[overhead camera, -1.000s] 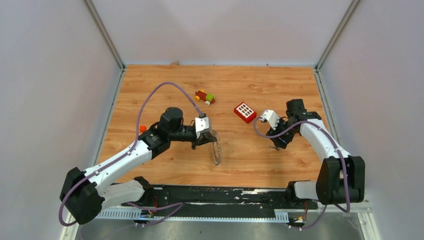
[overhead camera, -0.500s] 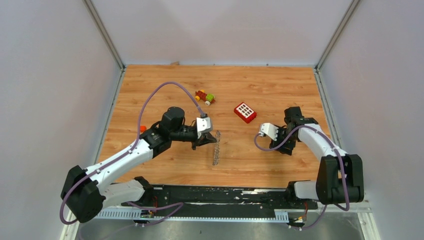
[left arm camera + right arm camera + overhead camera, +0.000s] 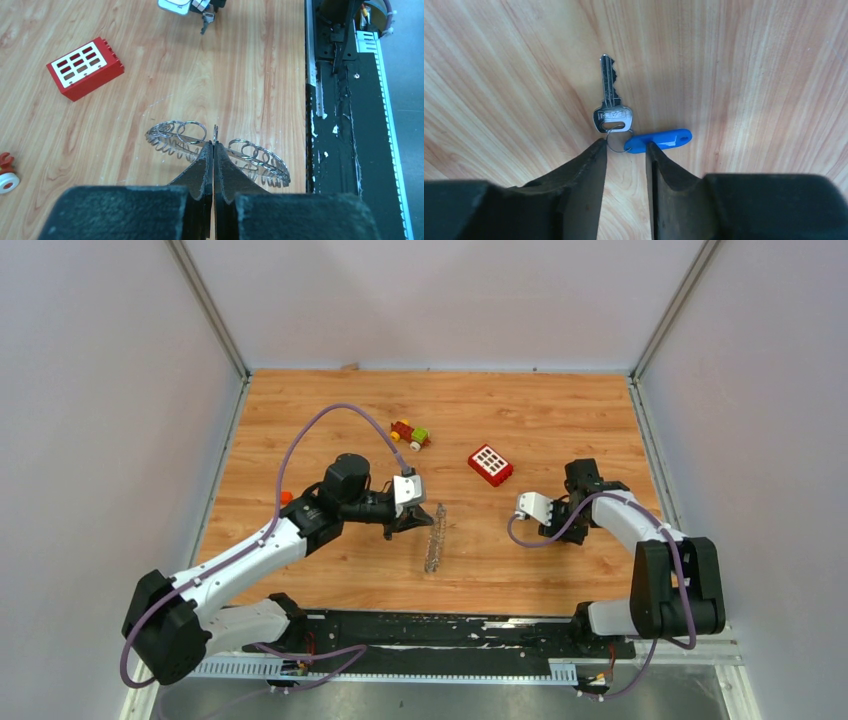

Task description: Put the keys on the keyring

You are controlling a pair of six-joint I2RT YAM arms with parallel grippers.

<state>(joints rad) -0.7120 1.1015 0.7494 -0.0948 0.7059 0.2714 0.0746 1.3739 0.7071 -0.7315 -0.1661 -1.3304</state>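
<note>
So the keys (image 3: 611, 107) are lying flat on the table (image 3: 560, 420), over toward its right edge and in the near half. The silver key's long axis points straight away from the right gripper (image 3: 624, 150). The blue tag (image 3: 659, 140) sticks out crosswise to the right, and both hang off a little link ring (image 3: 616, 141). That link ring sits right at the right gripper's tips. The jaws are partly spread and straddling it, and as far as we can see they're not pinching anything. We reckon the right arm is the obvious one for the pickup, since the keys are dead ahead of it. The keyring (image 3: 177, 135) is well apart, out toward the middle of the table to the left. It's up in the air with the left gripper (image 3: 214, 146) closed tight on it.
</note>
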